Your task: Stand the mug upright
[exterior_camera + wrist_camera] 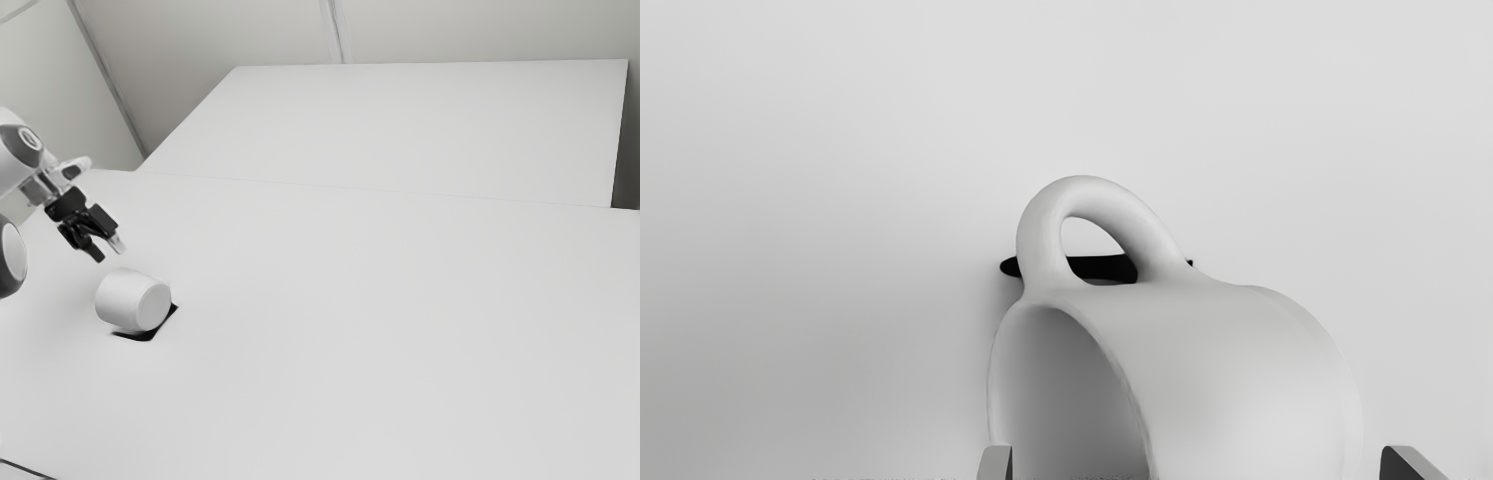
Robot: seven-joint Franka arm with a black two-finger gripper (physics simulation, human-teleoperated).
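My black two-finger gripper [109,252] hangs open, apparently above the white, ceramic-looking, round mug [126,299]. The mug lies sideways, mouth-to-base axis running from finger to finger.

At the exterior view's left, your arm [8,165] has smooth, rounded white casings, a dark gray joint cap [32,139] with a pale ring, and a dark-edged white disc [13,256]. Your gripper [108,250] is black and blocky, its squared fingers [995,464] part pale gray, part dark.
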